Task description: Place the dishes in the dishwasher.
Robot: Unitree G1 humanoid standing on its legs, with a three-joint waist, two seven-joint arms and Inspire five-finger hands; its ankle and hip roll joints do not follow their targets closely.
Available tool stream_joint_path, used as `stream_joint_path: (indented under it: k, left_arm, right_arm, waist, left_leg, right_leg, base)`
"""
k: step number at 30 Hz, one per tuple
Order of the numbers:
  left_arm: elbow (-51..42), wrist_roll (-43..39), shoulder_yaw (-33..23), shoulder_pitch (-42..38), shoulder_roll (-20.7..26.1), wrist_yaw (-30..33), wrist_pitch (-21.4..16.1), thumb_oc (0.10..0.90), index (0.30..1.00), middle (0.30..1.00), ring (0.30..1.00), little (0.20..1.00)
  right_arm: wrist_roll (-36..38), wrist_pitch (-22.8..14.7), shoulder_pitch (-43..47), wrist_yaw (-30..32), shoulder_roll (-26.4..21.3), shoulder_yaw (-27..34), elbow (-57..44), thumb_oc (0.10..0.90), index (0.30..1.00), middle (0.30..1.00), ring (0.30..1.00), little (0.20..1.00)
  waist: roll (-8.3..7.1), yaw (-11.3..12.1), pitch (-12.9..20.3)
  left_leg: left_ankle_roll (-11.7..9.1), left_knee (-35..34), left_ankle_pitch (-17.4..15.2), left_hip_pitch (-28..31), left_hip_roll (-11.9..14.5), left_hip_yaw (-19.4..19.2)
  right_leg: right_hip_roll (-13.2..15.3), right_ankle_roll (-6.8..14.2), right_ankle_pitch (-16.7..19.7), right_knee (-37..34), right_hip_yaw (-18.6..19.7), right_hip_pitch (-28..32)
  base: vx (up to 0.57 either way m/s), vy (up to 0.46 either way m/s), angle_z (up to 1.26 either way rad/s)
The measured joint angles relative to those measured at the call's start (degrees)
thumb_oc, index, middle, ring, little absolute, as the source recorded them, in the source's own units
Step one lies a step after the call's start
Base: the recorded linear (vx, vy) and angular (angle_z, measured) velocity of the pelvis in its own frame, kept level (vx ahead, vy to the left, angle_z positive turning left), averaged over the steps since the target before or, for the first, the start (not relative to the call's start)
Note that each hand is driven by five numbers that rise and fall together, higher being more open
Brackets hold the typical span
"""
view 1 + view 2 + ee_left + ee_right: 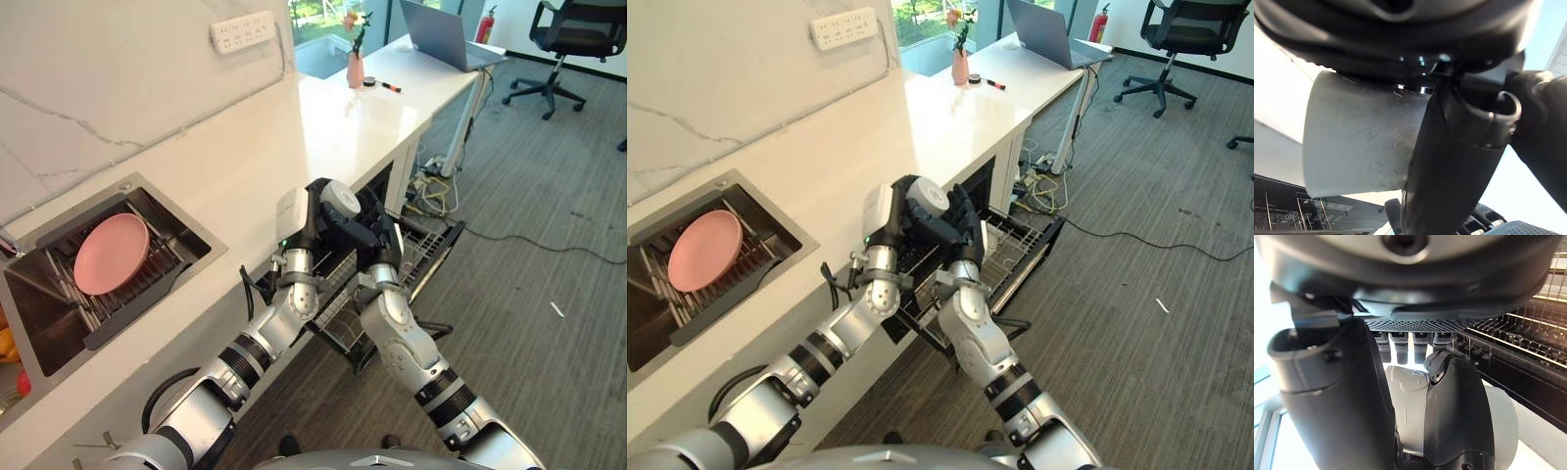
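Long white stone-look counter (235,166) running along the wall, with a steel-rimmed sink (157,201) sunk into the near end. Inside that, a dark slatted drying rack (147,279) carrying a round pink plate (111,253), propped at a tilt. Way down the far end: small pink vase with flowers (355,67), then a little dark round object (369,82) and a red-and-black marker (391,87) just beside it. Open grey laptop (441,34) sitting on the far corner. Grey carpet floor (549,294) with a black cable (534,243) trailing across.
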State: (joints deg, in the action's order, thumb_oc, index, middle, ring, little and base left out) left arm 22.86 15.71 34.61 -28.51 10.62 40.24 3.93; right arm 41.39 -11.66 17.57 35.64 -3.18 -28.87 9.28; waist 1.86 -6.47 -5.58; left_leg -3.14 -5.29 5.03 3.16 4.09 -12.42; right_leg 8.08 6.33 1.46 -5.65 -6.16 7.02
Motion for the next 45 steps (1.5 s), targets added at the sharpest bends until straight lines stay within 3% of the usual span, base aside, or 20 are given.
stream_joint_path:
  k: [20,21,22,23,25,29,30,31,32,42,43,45]
  left_arm:
    - [1.5,-7.5,0.0,0.0,-0.9,-1.5,0.0,0.400,0.300,0.300,0.300,0.300]
    - [1.5,-7.9,0.0,0.0,-0.9,-1.8,0.0,0.400,0.300,0.300,0.300,0.300]
    - [1.5,-7.9,0.0,0.0,-0.9,-1.8,0.0,0.400,0.300,0.300,0.300,0.300]
    - [1.5,-8.5,0.0,0.0,-0.9,-2.0,0.0,0.400,0.300,0.300,0.300,0.300]
    - [1.6,-8.5,0.0,0.0,-0.9,-2.0,0.0,0.400,0.300,0.300,0.300,0.300]
    - [1.7,-8.5,-0.1,-0.1,-0.7,-2.1,0.0,0.400,0.300,0.300,0.300,0.300]
    - [3.6,-8.9,0.0,-1.6,-0.8,-2.6,0.1,0.400,0.300,0.300,0.300,0.300]
    - [3.6,-8.9,0.0,-1.6,-0.8,-2.6,0.1,0.400,0.300,0.300,0.300,0.300]
    - [3.6,-9.0,-0.1,-1.8,-0.8,-2.7,0.1,0.400,0.300,0.300,0.300,0.300]
    - [3.8,-11.3,-0.1,-2.3,-0.9,-3.8,-0.1,0.400,0.300,0.300,0.300,0.300]
    - [3.8,-11.4,-0.1,-2.3,-0.9,-4.0,-0.1,0.400,0.300,0.300,0.300,0.300]
    - [3.8,-11.8,-0.1,-2.3,-0.9,-4.3,-0.1,0.400,0.300,0.300,0.300,0.300]
  right_arm:
    - [10.5,-2.0,2.1,-3.4,1.0,-1.7,7.4,0.800,0.900,0.900,0.900,0.900]
    - [10.5,-2.0,2.1,-3.8,1.1,-1.7,7.9,0.707,0.761,0.761,0.761,0.761]
    - [10.5,-2.0,2.1,-3.8,1.1,-1.7,7.9,0.707,0.761,0.761,0.761,0.761]
    - [10.5,-2.0,2.1,-4.3,1.1,-1.8,8.2,0.599,0.599,0.599,0.599,0.599]
    - [10.5,-2.0,2.3,-4.4,1.0,-1.9,8.4,0.596,0.594,0.594,0.594,0.594]
    - [10.3,-2.0,2.8,-4.5,0.9,-2.1,9.4,0.596,0.594,0.594,0.594,0.594]
    - [10.2,-2.0,4.5,-5.1,0.9,-2.1,12.1,0.687,0.731,0.731,0.731,0.731]
    - [10.2,-2.0,4.5,-5.1,0.9,-2.1,12.1,0.687,0.731,0.731,0.731,0.731]
    - [10.2,-2.1,5.3,-5.3,1.0,-2.1,12.8,0.800,0.900,0.900,0.900,0.900]
    - [12.8,-4.3,6.3,-5.6,2.5,-1.3,15.2,0.800,0.900,0.900,0.900,0.900]
    - [12.8,-4.5,6.3,-5.7,2.6,-1.3,15.4,0.717,0.775,0.775,0.775,0.775]
    - [12.8,-4.7,6.3,-5.7,2.6,-1.3,15.4,0.413,0.319,0.319,0.319,0.319]
  waist:
    - [0.07,0.4,0.5]
    - [0.06,0.5,0.5]
    - [0.06,0.5,0.5]
    - [0.05,0.7,0.5]
    - [0.04,0.8,0.6]
    - [-0.07,0.9,0.7]
    - [-0.39,1.0,1.0]
    - [-0.39,1.0,1.0]
    - [-0.43,1.0,1.1]
    - [-0.55,1.3,1.2]
    - [-0.55,1.3,1.2]
    - [-0.55,1.3,1.2]
  left_leg:
    - [0.0,0.0,0.0,0.0,0.2,0.5]
    - [0.0,0.0,0.0,0.0,0.2,0.5]
    - [0.0,0.0,0.0,0.0,0.2,0.5]
    - [0.0,0.0,0.0,0.0,0.2,0.5]
    - [0.0,0.0,0.0,0.0,0.2,0.5]
    - [0.0,0.0,0.0,0.0,0.2,0.6]
    - [0.0,0.0,0.0,-0.1,0.2,0.7]
    - [0.0,0.0,0.0,-0.1,0.2,0.7]
    - [0.0,0.0,0.0,-0.1,0.2,0.8]
    - [0.0,0.0,0.0,-0.2,0.2,1.0]
    - [0.0,0.0,0.0,-0.2,0.2,1.0]
    - [0.0,0.0,0.0,-0.3,0.2,1.1]
  right_leg:
    - [-0.2,0.0,0.0,0.0,-0.4,0.2]
    - [-0.2,0.0,0.0,0.0,-0.4,0.2]
    - [-0.2,0.0,0.0,0.0,-0.4,0.2]
    - [-0.2,0.0,0.0,0.0,-0.4,0.2]
    - [-0.2,0.0,0.0,0.0,-0.4,0.2]
    - [-0.2,0.0,0.0,0.0,-0.4,0.2]
    - [-0.2,0.0,0.0,0.0,-0.6,0.2]
    - [-0.2,0.0,0.0,0.0,-0.6,0.2]
    - [-0.2,0.0,0.0,0.0,-0.6,0.2]
    - [-0.2,0.0,0.0,0.0,-0.9,0.2]
    - [-0.2,0.0,0.0,0.0,-0.9,0.2]
    - [-0.2,0.0,0.0,0.0,-1.0,0.3]
  base:
    - [0.00,0.001,0.01]
    - [0.00,0.000,0.00]
    - [0.00,0.000,0.00]
    - [0.00,0.000,0.00]
    - [0.00,0.000,0.00]
    - [0.00,0.000,0.00]
    - [0.00,0.000,0.00]
    - [0.00,-0.004,0.04]
    - [0.00,0.000,0.00]
    - [0.00,0.000,0.00]
    - [0.00,0.000,0.00]
    - [0.00,0.000,0.00]
